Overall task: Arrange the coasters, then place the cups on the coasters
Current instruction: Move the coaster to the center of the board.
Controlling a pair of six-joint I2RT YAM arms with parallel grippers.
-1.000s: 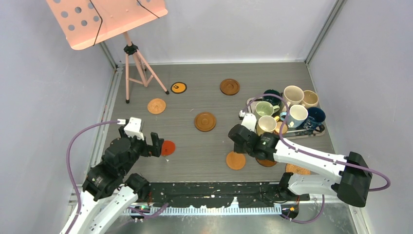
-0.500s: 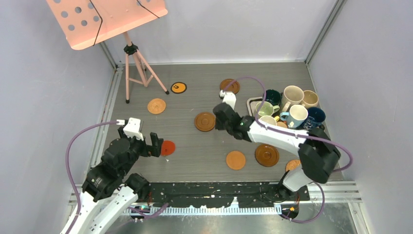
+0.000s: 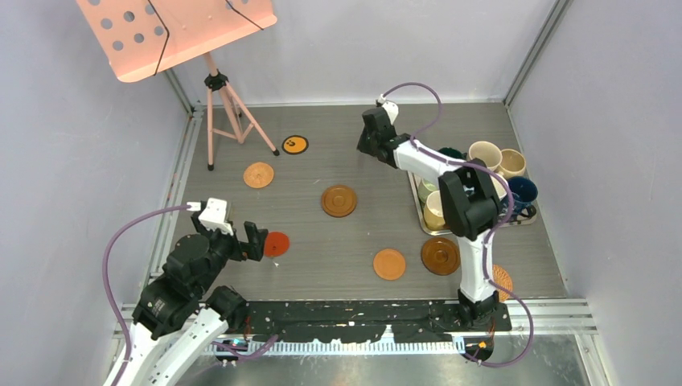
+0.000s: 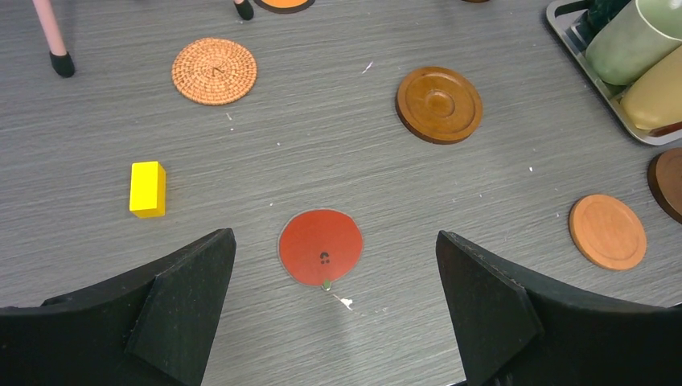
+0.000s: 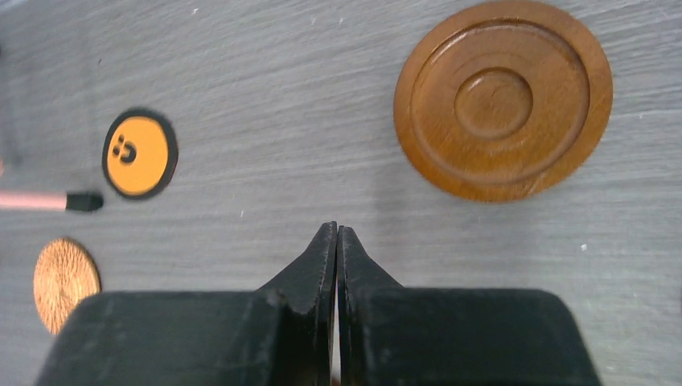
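Observation:
My left gripper (image 3: 256, 241) (image 4: 334, 240) hangs open just short of the red coaster (image 3: 276, 244) (image 4: 321, 247), with nothing between its fingers. My right gripper (image 3: 368, 138) (image 5: 336, 232) is shut and empty at the far middle of the table, next to a dark brown ringed coaster (image 5: 503, 98) that the arm hides in the top view. Other coasters lie flat and apart: black-and-orange (image 3: 295, 144), wicker (image 3: 258, 174), ringed brown (image 3: 338, 200), orange-tan (image 3: 389, 264) and dark brown (image 3: 441, 256). The cups, among them cream (image 3: 485, 153), beige (image 3: 512, 163) and navy (image 3: 523, 191), crowd the tray (image 3: 527, 215) at the right.
A pink tripod stand (image 3: 221, 96) stands at the far left, one foot (image 5: 84, 201) near the black-and-orange coaster. A small yellow block (image 4: 148, 189) lies left of the red coaster. Another wicker disc (image 3: 502, 280) shows partly behind the right arm's base.
The right arm has swung, still shut, from the front beside the tray to the far middle, uncovering the dark brown coaster at the front right. The left gripper has barely shifted.

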